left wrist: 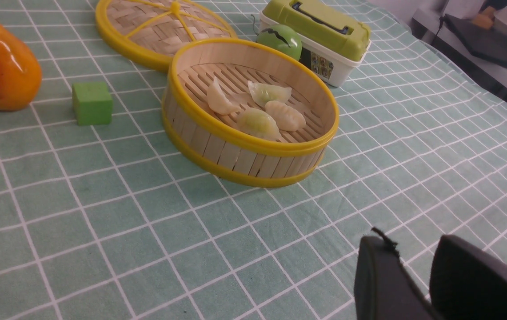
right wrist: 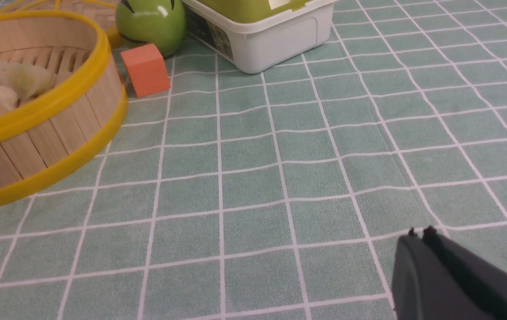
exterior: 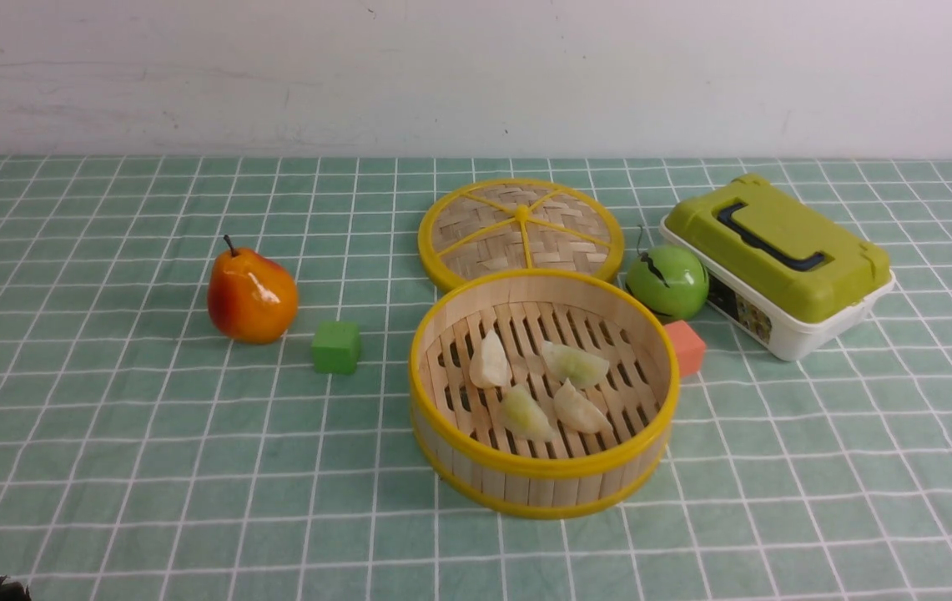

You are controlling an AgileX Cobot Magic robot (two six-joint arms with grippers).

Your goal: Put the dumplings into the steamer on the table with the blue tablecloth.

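Dumplings (exterior: 541,386): four, all lying on the slatted floor of the steamer (exterior: 544,484), centre-right of the front view. Two cream, two pale green; loosely clustered, some touching. None visible on the cloth.

Handling, judged: glossy moulded shells, likely light, stiff and slippery. Best pinched across the fat belly, not the thin crimped edge. Steamer looks light; a sideways nudge could slide it.

Around it: woven lid (exterior: 521,231) just behind; green toy watermelon and orange cube (exterior: 685,347) to the right, cube touching or nearly touching the wall; lunchbox (exterior: 778,260) further right. Green cube (exterior: 336,346) and pear (exterior: 251,295) to the left. Desk (exterior: 108,467) cloth otherwise bare.

Left tool (left wrist: 415,275): slightly spread, pinching nothing. Right tool (right wrist: 418,242): pressed together, empty. Both well apart from the steamer.

Task looks complete.
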